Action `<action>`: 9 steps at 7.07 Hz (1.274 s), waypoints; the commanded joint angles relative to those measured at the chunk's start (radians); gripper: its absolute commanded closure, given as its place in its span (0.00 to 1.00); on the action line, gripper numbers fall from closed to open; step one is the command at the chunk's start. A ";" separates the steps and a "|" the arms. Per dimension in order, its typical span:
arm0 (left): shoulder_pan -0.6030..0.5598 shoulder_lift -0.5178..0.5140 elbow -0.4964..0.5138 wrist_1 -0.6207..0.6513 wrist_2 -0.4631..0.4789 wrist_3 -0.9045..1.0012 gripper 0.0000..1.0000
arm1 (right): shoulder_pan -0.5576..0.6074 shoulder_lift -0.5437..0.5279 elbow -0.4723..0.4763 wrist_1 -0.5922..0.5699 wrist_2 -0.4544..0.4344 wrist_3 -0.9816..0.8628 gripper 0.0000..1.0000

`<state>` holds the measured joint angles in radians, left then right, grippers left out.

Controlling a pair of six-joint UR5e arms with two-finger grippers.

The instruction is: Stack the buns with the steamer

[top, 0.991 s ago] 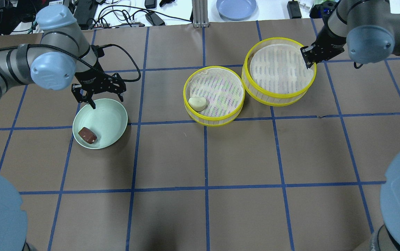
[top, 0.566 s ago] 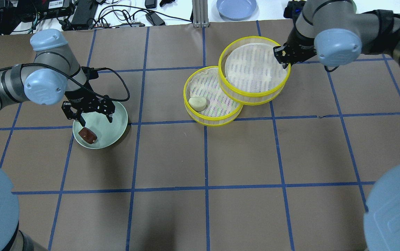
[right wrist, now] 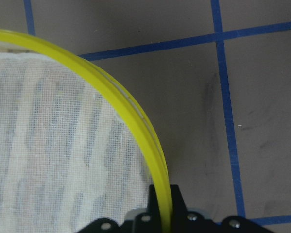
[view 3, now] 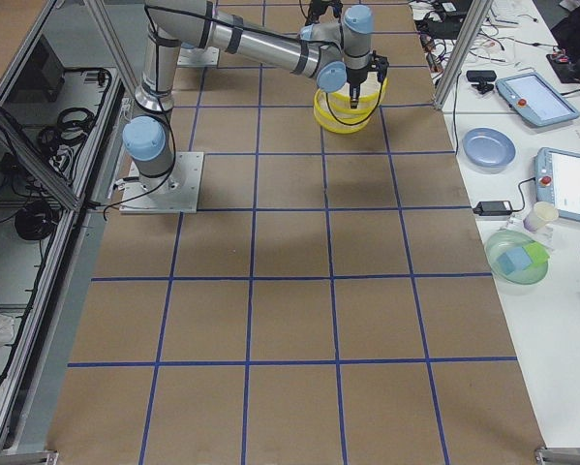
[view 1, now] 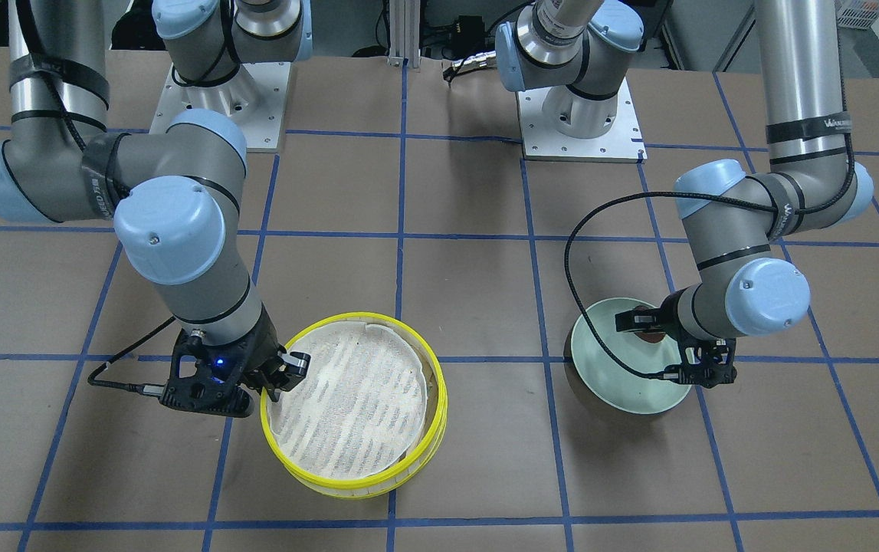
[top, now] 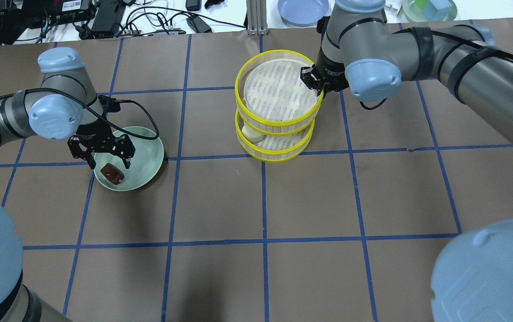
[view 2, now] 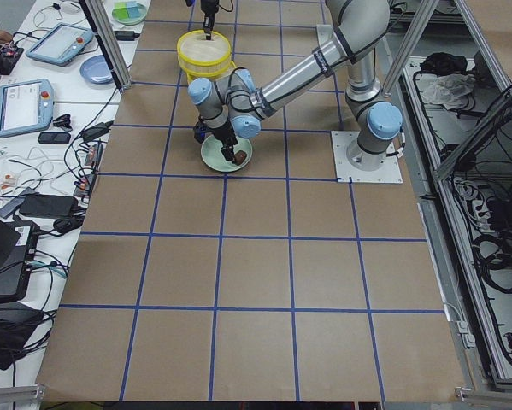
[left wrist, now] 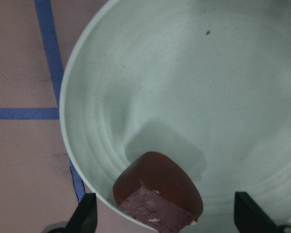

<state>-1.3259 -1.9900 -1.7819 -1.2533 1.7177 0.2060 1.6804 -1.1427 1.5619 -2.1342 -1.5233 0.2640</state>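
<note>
Table: two buns, two steamers (one above)

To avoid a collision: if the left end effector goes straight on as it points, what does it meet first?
Probably the reddish-brown bun, which lies in the pale green plate ahead of the open left end effector, though depth is unclear.

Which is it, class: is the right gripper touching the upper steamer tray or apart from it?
Touching. The right wrist view shows the upper steamer tray's yellow rim running into the right gripper, pinched between its fingertips.
</note>
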 commanded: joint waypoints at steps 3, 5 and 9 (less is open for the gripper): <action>0.001 -0.032 0.003 0.034 0.002 -0.014 0.80 | 0.019 0.031 0.003 -0.023 -0.034 0.046 1.00; 0.001 -0.030 0.009 0.038 0.003 -0.022 1.00 | 0.027 0.023 0.004 -0.004 -0.092 0.050 1.00; 0.001 0.016 0.117 0.071 -0.076 -0.119 1.00 | 0.067 0.020 0.004 -0.009 -0.094 0.101 1.00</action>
<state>-1.3254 -1.9840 -1.7098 -1.1701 1.6799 0.1438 1.7455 -1.1217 1.5651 -2.1459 -1.6156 0.3700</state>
